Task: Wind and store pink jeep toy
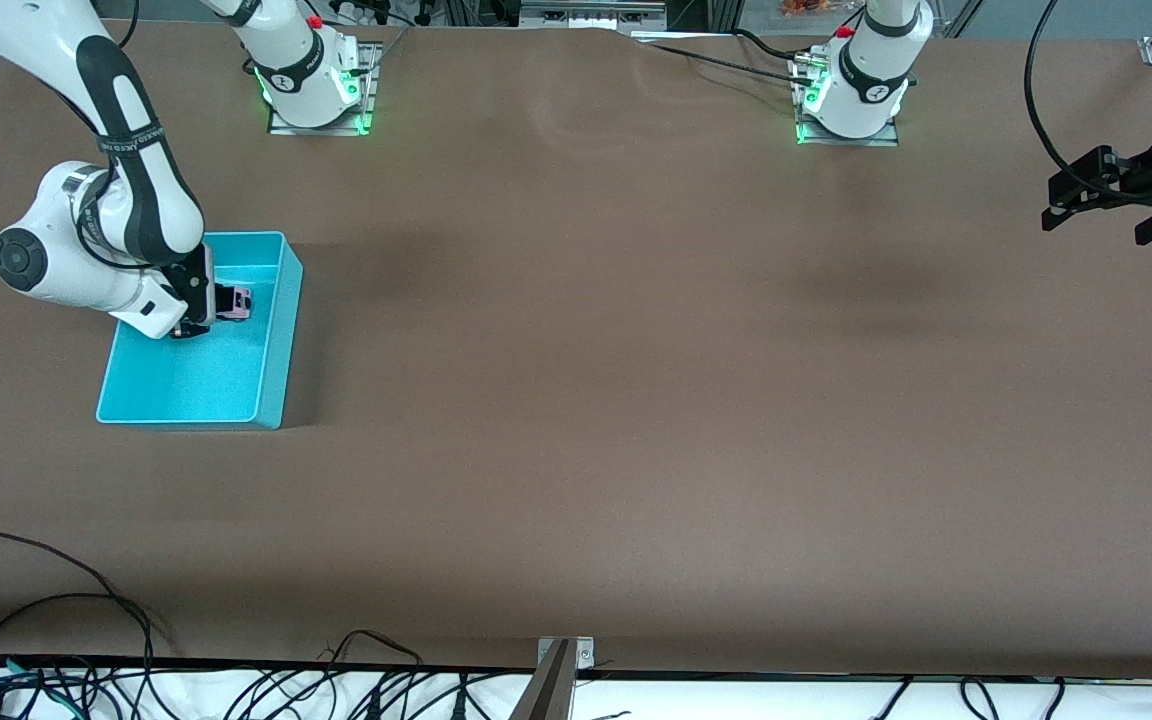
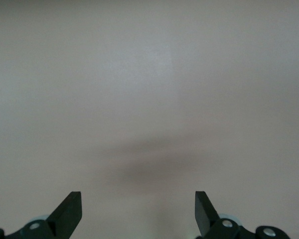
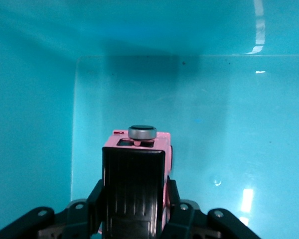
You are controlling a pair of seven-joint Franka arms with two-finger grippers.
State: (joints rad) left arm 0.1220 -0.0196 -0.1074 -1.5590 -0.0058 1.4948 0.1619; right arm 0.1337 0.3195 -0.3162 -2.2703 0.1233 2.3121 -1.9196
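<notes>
Jeep [image 1: 235, 301]: pink, black roof, being released by the right end effector [image 1: 219, 305] inside the turquoise bin [image 1: 271, 345]. In the front view the bin sits at about 9 o'clock on the tabletop [image 1: 636, 400], toward the right arm's end. The right wrist view shows the jeep [image 3: 139, 149] between the opening fingers [image 3: 182, 211], low over the bin floor [image 3: 214, 124]; contact with the floor cannot be told. Left end effector [image 1: 1096, 205], at 3 o'clock, waits over bare tabletop, fingers [image 2: 67, 214] spread wide, holding nothing.
</notes>
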